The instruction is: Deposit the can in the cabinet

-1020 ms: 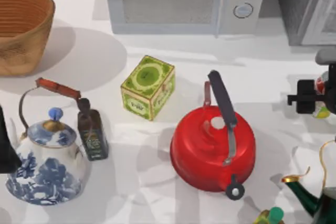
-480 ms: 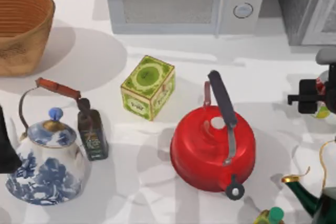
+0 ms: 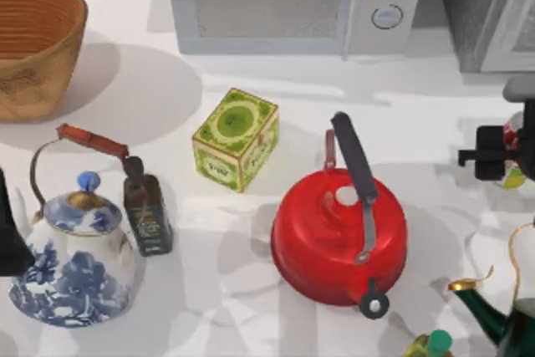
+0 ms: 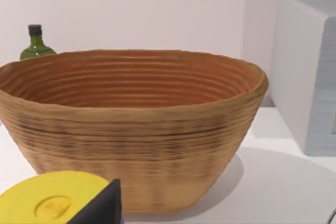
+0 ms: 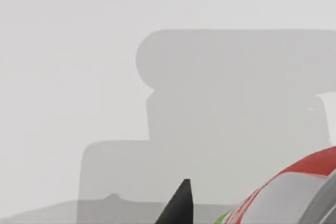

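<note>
red-white-lime can (image 3: 512, 156) at table's right edge beside right hand (image 3: 501, 155); grip unclear, label unreadable.

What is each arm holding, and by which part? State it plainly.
It cannot be told. The right gripper sits over the can at the table's right edge, its grip hidden. The left arm, parked at the left edge, holds nothing visible.

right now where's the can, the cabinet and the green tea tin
can (image 3: 511, 141), top view, red patch of label beside the right arm
cabinet (image 3: 468, 6), top view, dark speckled side wall
green tea tin (image 3: 239, 118), top view, its square lid
</note>
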Available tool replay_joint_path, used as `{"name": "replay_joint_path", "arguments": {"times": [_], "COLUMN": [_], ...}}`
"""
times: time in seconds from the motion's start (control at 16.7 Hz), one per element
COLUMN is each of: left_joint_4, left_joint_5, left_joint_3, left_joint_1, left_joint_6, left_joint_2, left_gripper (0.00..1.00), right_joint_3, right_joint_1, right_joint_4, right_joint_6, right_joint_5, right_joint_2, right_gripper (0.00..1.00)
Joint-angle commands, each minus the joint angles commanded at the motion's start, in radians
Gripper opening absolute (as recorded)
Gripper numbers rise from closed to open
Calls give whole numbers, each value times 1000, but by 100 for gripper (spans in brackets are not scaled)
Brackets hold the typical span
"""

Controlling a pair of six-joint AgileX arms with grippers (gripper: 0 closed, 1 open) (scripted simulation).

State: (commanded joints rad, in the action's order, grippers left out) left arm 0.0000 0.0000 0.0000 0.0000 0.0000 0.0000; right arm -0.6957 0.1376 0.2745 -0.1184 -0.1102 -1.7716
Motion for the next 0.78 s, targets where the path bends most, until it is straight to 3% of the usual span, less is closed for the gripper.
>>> {"name": "replay_joint_path", "arguments": {"times": [0.78], "left_joint_4": [0], "left_joint_5": [0], "left_joint_3": [0], "left_joint_1": [0], "left_joint_6": [0], "left_joint_2": [0], "left_gripper": [100], "right_joint_3": [-314], "right_joint_1": [-3], "right_joint_4": [-583], "right_joint_6": [5], "right_joint_5": [5], "right_joint_2": [266], "right_gripper": [0]}}
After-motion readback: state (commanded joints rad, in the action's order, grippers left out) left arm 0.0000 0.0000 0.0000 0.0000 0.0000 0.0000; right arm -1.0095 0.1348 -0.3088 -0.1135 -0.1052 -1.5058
